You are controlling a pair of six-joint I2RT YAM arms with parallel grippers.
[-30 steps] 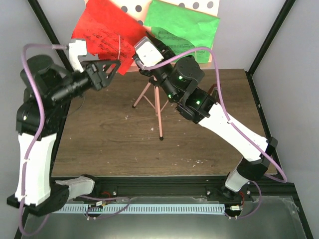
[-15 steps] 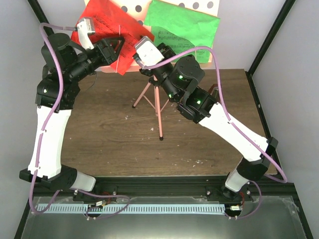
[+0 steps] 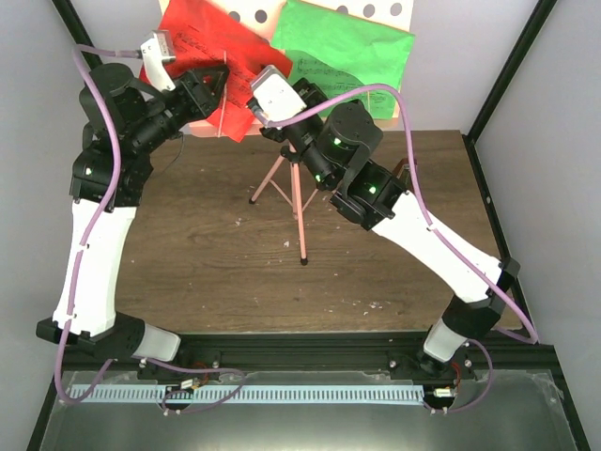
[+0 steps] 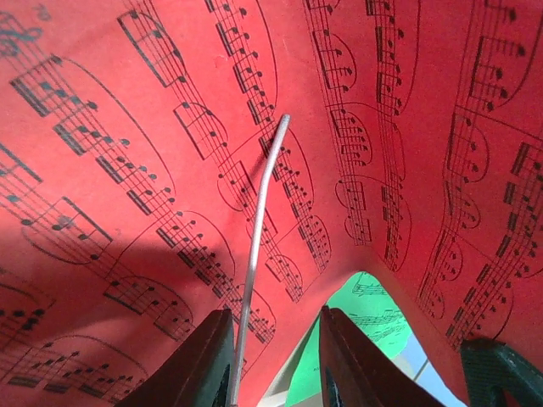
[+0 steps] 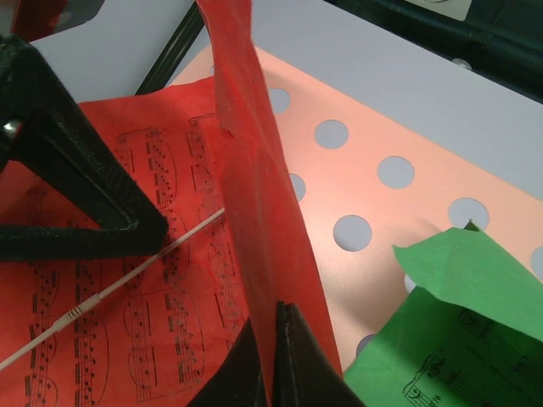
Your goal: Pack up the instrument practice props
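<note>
A red music sheet (image 3: pixel 192 47) and a green music sheet (image 3: pixel 347 47) lean on the pink hole-dotted desk (image 5: pixel 382 212) of the music stand, whose tripod legs (image 3: pixel 291 183) stand on the table. My right gripper (image 5: pixel 277 318) is shut on a raised fold at the red sheet's (image 5: pixel 127 254) right edge. My left gripper (image 4: pixel 274 339) faces the red sheet (image 4: pixel 170 127) closely, its jaws apart. The sheet's lower edge and a thin silver wire (image 4: pixel 259 254) sit between the jaws. The green sheet (image 4: pixel 373 314) shows through the gap.
The wooden table (image 3: pixel 207 263) lies under both arms. Black frame posts (image 3: pixel 502 80) rise at the back corners before grey walls. The two grippers (image 3: pixel 222 92) (image 3: pixel 252 106) sit very near each other at the stand's desk.
My left arm moved forward and brought its gripper up against the red sheet, its jaws narrowing. My right gripper closed on the red sheet's edge.
</note>
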